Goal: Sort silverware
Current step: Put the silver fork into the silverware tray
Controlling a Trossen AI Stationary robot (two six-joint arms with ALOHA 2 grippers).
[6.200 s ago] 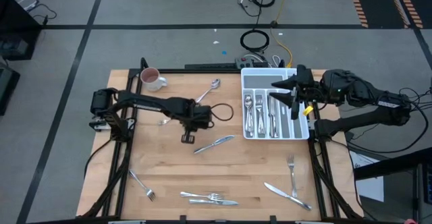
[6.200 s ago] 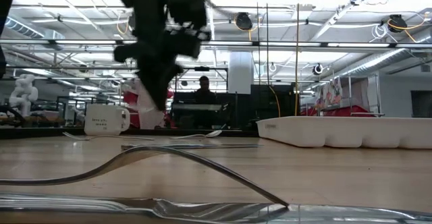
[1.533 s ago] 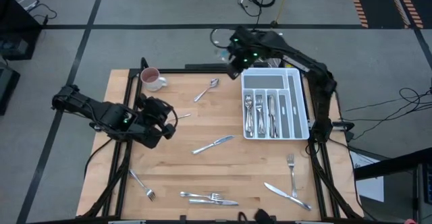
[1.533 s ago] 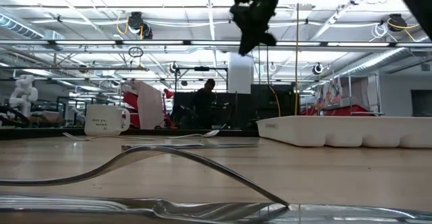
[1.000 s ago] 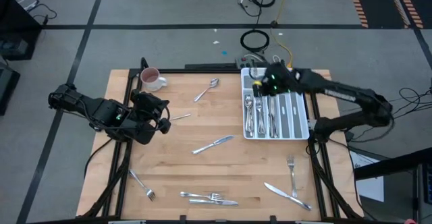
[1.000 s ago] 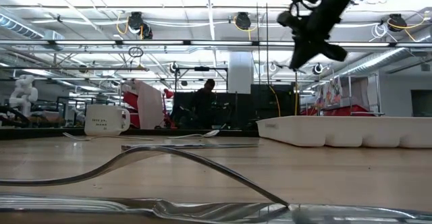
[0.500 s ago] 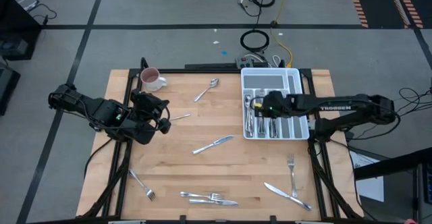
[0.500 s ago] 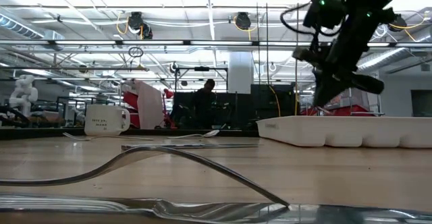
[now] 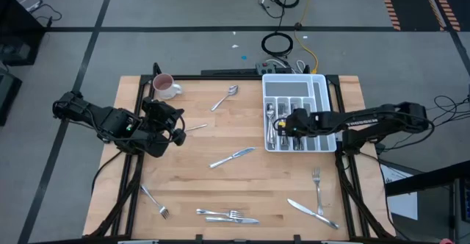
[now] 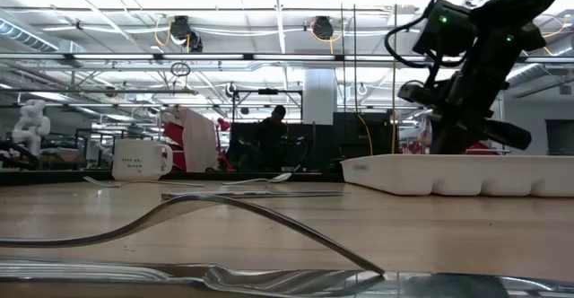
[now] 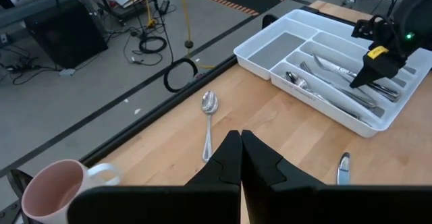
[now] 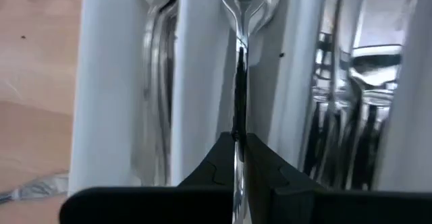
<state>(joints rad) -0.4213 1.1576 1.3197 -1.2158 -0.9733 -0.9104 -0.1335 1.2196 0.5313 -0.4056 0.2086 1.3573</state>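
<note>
Silverware point(image 9: 283, 126) fills tray point(image 9: 323, 97) slots.

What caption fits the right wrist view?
Right pincer shut on a fork, held over the white cutlery tray.

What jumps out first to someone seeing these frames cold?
The right gripper, shut on a fork, hangs low over the white cutlery tray at the table's far right, where sorted pieces already lie. Loose silverware is scattered across the wooden table, with a fork looming in the low view. The left gripper is shut and empty near the white mug.
</note>
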